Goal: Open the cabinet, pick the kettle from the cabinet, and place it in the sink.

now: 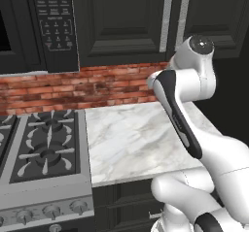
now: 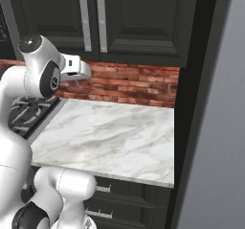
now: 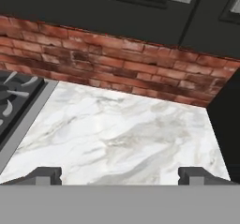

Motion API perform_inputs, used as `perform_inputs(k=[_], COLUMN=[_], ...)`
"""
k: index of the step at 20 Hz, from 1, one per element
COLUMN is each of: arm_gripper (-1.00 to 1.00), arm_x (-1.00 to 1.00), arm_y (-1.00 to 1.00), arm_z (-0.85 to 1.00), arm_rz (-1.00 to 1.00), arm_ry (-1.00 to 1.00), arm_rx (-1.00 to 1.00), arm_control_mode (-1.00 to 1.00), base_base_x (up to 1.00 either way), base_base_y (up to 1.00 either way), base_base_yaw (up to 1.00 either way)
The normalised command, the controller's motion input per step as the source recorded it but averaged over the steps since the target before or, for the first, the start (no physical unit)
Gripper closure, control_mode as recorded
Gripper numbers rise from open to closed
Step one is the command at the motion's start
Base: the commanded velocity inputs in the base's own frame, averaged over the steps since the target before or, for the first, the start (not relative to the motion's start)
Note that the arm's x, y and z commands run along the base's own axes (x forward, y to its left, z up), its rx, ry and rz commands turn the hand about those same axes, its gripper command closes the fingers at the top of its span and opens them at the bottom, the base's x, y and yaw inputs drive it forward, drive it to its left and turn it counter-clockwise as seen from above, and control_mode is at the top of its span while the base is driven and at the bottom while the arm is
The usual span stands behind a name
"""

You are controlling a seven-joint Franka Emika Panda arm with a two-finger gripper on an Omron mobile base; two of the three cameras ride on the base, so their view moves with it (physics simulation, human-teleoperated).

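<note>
cabinet (image 2: 95,22) doors shut, claw (image 3: 119,175) spread wide

Glossy white arm (image 1: 194,80), dark joints

One cabinet (image 2: 119,17) with two doors and two long silver handles (image 2: 93,21); one microwave (image 1: 36,24); one stove (image 1: 39,148) with at least four front knobs (image 1: 51,211); one marble counter (image 2: 110,137).

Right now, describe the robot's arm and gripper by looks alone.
The arm is glossy white with rounded, bulbous links, black bands along its joints and a round grey cap at one joint. The gripper has two small, dark grey, blocky fingertips. No cables visible.
</note>
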Motion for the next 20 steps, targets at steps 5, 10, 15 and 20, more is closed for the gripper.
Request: perform_inputs(k=[5,10,15,20], arm_gripper=[-1.0,-1.0,-1.0,-1.0], arm_x=[0.04,0.1,0.13,0.16], arm_y=[-0.01,-0.04,-0.04,-0.04], arm_z=[0.33,0.19,0.11,0.18], arm_rz=[-0.01,-0.02,-0.02,-0.01], arm_ry=[-0.02,-0.09,-0.16,-0.22], arm_rx=[0.0,0.0,0.01,0.06], arm_control_mode=[-1.0,-1.0,-1.0,-1.0], base_base_x=[0.0,0.0,0.0,0.0], base_base_y=[0.0,0.0,0.0,0.0], base_base_yaw=[0.0,0.0,0.0,0.0])
